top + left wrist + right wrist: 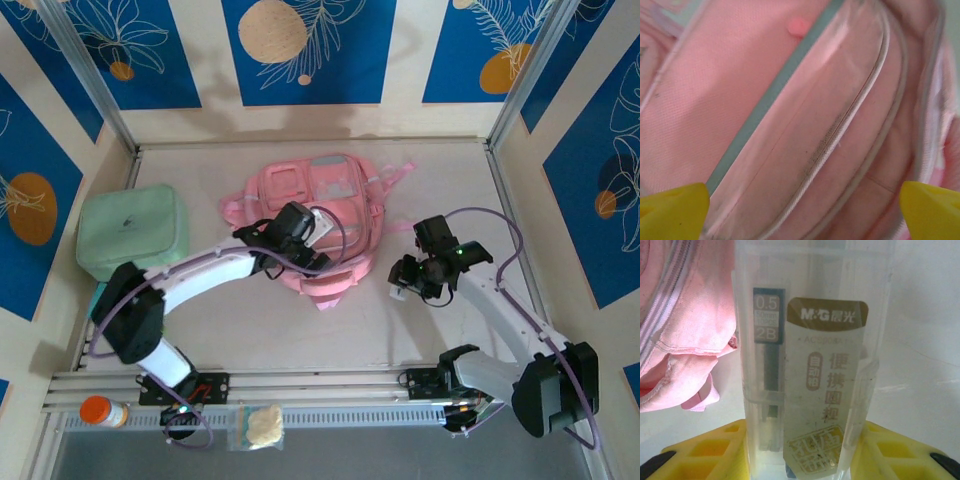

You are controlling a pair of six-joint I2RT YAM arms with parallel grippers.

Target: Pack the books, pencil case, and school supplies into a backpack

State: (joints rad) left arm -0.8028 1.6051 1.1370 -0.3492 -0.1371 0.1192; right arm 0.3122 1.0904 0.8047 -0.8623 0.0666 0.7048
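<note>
The pink backpack lies flat in the middle of the table. My left gripper hovers over its near part, and in the left wrist view my left gripper is open, its yellow fingertips wide apart above pink backpack fabric, a zip line and a grey-green band. My right gripper is to the right of the backpack, off it. In the right wrist view my right gripper is shut on the school supplies, a small clear plastic box with a pale label and a lead tube. Books and pencil case are out of view.
A padded mint-green zip case sits at the left. A teal sliver peeks out by the left arm's elbow. An orange-capped bottle and a small clear bag lie on the near rail. Walls close in on three sides.
</note>
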